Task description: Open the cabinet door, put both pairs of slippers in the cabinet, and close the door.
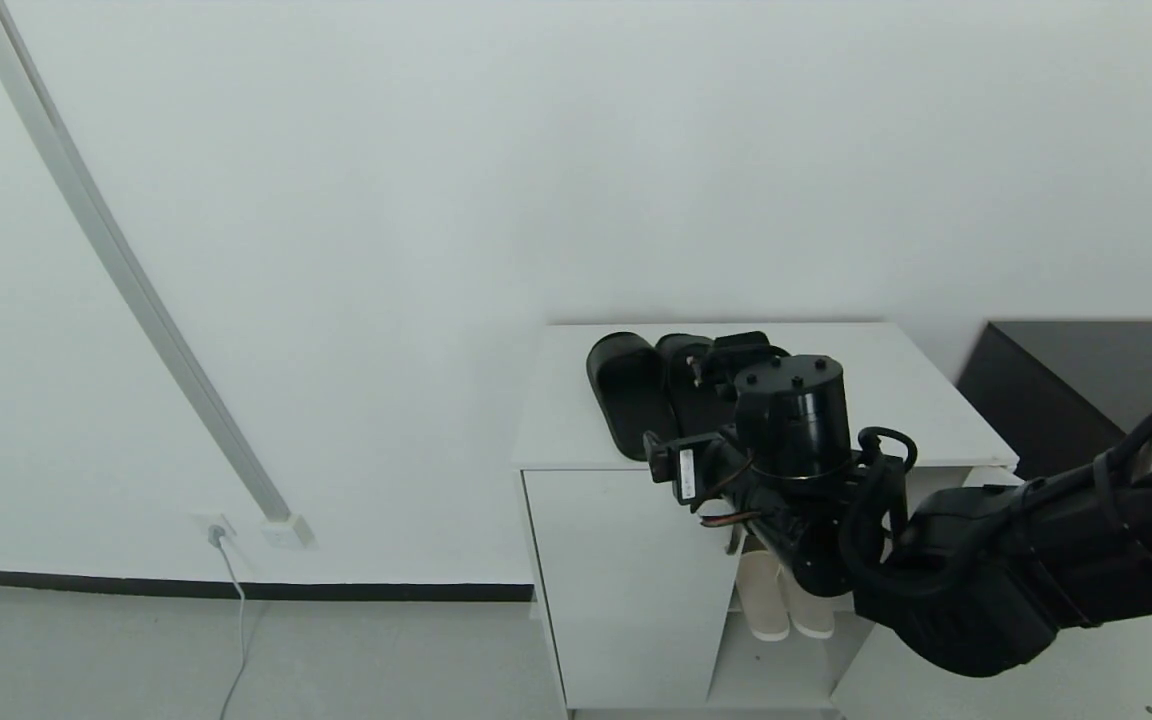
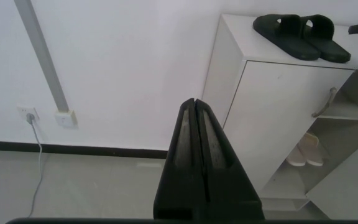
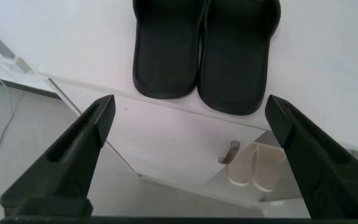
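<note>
**Right tool wide above the black slippers on the cabinet**

The white cabinet (image 1: pixel 626 570) stood against the wall. Its right side was open and its left front panel was closed. The right tool (image 3: pixel 191 143) hung over the front edge of the cabinet top, its 2 fingers spread wide and holding nothing. 1 pair of black slippers (image 3: pixel 204 50) lay side by side on the cabinet top, just beyond that tool. 1 pair of beige slippers (image 1: pixel 786 600) rested on a shelf inside the open side. The left tool (image 2: pixel 194 140) was well apart from the cabinet, off to its left, its fingers pressed together and empty.
</note>
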